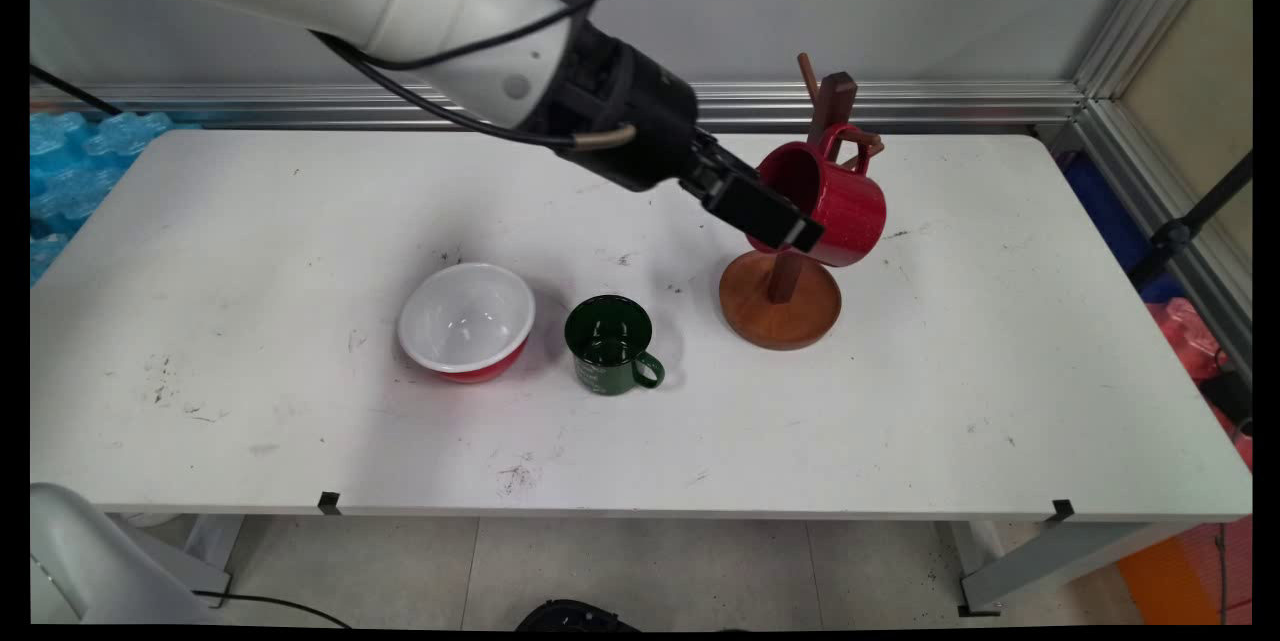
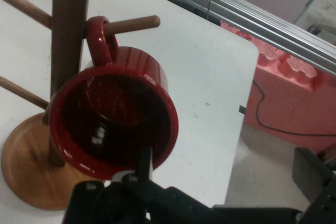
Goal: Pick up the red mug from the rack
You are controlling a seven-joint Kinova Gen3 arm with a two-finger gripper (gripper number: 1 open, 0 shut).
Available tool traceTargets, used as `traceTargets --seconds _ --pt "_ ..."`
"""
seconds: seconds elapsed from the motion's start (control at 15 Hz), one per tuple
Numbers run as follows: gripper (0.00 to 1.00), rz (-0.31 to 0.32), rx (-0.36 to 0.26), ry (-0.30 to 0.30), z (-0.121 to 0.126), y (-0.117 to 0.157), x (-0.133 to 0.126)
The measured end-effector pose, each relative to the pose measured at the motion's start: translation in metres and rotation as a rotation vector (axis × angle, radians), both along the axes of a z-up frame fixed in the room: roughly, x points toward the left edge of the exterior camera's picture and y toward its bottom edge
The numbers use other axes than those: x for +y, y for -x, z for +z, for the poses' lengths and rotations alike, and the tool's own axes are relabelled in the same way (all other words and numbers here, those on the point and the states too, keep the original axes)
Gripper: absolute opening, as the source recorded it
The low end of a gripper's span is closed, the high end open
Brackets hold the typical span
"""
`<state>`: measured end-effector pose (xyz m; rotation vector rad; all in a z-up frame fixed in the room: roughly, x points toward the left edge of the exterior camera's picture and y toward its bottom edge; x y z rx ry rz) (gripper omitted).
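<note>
- Left of centre in the main view, a white-lined red bowl (image 1: 466, 321) sat on the white table (image 1: 250, 251), mouth up, well apart from the gripper.
- Just right of the bowl stood a dark green mug (image 1: 610, 344), upright, its handle pointing toward the lower right of the frame; it was near the bowl but not touching it.
- The arm came in from the upper left of the main view and sloped down to the right, its wrist angled so the gripper (image 1: 790, 221) pointed at the right-of-centre part of the frame.
- The gripper was clamped on the lower rim of a red mug (image 1: 835, 201): in the hand view one finger showed inside the mouth at the bottom of the rim (image 2: 144, 163), the other lay outside the wall.
- The red mug lay tilted on its side, its long axis running from the gripper toward the lower right of the main view, mouth facing the hand camera.
- Its handle (image 2: 100, 40) was looped over a horizontal peg (image 2: 134, 23) of the wooden mug tree (image 1: 780, 306), touching it at the top of the loop.
- The tree's post (image 2: 68, 35) stood just left of the mug in the hand view, its round base on the table below.
</note>
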<state>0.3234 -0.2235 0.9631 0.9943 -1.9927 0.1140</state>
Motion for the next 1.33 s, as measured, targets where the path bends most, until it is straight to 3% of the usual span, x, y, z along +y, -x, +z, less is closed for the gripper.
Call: traceTargets --seconds 1.33 --pt "1.00 0.080 0.001 -0.015 -0.042 0.060 -0.035"
